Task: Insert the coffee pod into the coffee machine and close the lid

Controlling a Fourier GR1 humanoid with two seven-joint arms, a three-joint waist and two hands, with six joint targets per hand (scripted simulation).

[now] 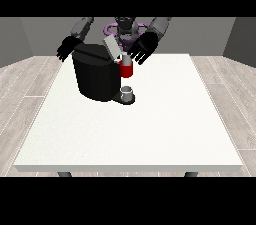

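The black coffee machine (97,76) stands at the table's far left of centre. Its grey lid (112,49) is tilted up and open. A red thing at the machine (126,71) sits at its front right, with a small grey thing (126,60) on top of it; I cannot tell whether this is the pod. The hand at the view's right (142,48) hovers just right of the lid and above the red thing, fingers spread and holding nothing. The hand at the view's left (67,48) hangs behind the machine's left corner, fingers relaxed and empty.
A grey cup-like thing (127,92) stands on the machine's low base under the red thing. The white table (150,134) stretches wide towards the camera and to the right. Wooden floor surrounds it.
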